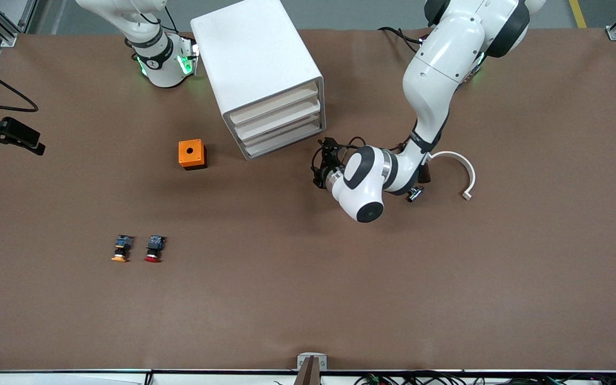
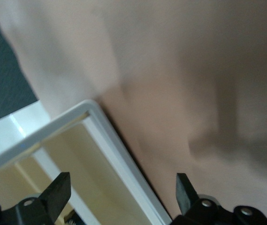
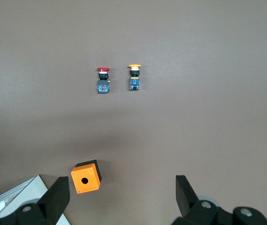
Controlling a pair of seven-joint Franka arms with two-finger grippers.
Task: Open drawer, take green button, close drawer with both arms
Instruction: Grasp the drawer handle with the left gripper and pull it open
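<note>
Opening step: I hold the left pincer [image 1: 320, 167], jaws spread and empty, beside the cabinet [image 1: 257, 69] at its shut lowest drawer [image 1: 285, 140]. Right pincer [image 3: 119, 199] waits, spread, high above the bare table. Green button unseen. Next I must hook the drawer front.

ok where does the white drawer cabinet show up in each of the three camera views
Front view: the cabinet stands near the top centre, between the two arm bases.
Left wrist view: its white frame and beige drawer fronts fill the lower corner, seen close.
Right wrist view: only a white corner shows at the picture's edge.
Shared landmark: the orange box beside the cabinet, in front and right wrist views.
</note>
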